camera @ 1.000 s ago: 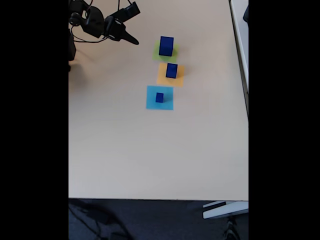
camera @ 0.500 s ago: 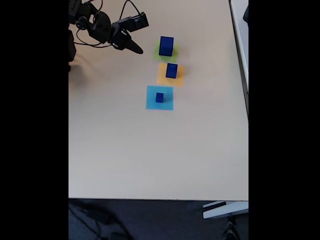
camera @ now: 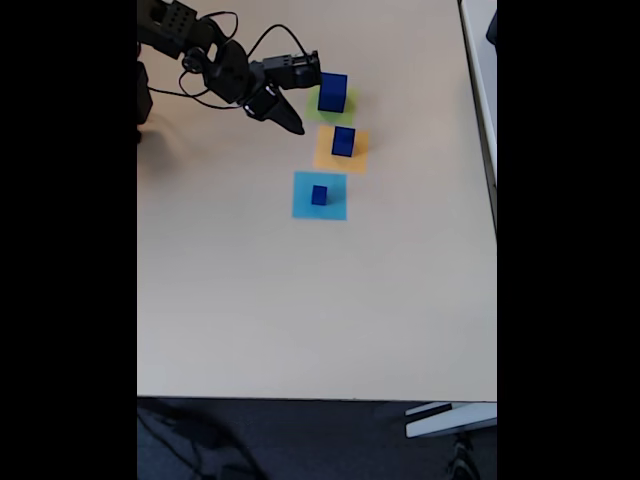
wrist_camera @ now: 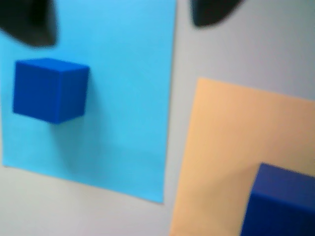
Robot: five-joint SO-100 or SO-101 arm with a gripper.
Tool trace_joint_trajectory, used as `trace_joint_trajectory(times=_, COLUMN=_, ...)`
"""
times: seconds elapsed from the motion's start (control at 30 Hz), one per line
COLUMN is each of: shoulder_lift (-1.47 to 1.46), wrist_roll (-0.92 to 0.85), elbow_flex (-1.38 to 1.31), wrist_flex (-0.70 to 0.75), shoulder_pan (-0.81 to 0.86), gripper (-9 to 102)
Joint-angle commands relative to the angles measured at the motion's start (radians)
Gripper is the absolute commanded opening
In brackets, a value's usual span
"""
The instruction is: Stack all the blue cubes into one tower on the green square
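the gripper [camera: 292, 120] hangs empty, fingers apart, left of the cube on the green square [camera: 312, 108]; swinging right could knock that cube [camera: 333, 91] off.

The pale beige counter [camera: 300, 300] carries three flat patches in a row: green square [camera: 317, 110], orange square [camera: 325, 155], light-blue square [camera: 303, 203].

dark-blue cubes [camera: 333, 92] on green square [camera: 322, 110], orange square [camera: 341, 150], light-blue square [camera: 320, 196].

beige table [camera: 300, 300] | orange square [camera: 341, 150] | light-blue square [camera: 320, 196]
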Motion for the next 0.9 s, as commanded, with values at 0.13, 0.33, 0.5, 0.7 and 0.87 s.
trace_joint_trajectory(times=0.13, shoulder_lift=-0.121, wrist_roll=0.017, elbow_flex=-0.21, wrist_flex=0.074, shoulder_pan=0.04, gripper=14)
trace_joint_trajectory(times=0.33, shoulder_lift=-0.169, wrist_roll=-0.006, elbow_flex=-0.285, wrist_flex=0.124, shoulder_pan=0.043, gripper=14)
trace_joint_trajectory(times=0.5, shoulder_lift=-0.229, wrist_roll=0.046, elbow_flex=-0.31, wrist_flex=0.155, shoulder_pan=0.051, gripper=17)
trace_joint_trajectory(times=0.7, shoulder_lift=-0.325, wrist_roll=0.061, elbow_flex=-0.377, wrist_flex=0.189, shoulder_pan=0.061, gripper=31)
trace_joint_trajectory(times=0.87, shoulder_lift=-0.393, wrist_roll=0.057, elbow_flex=-0.445, wrist_flex=0.221, shoulder_pan=0.071, gripper=34)
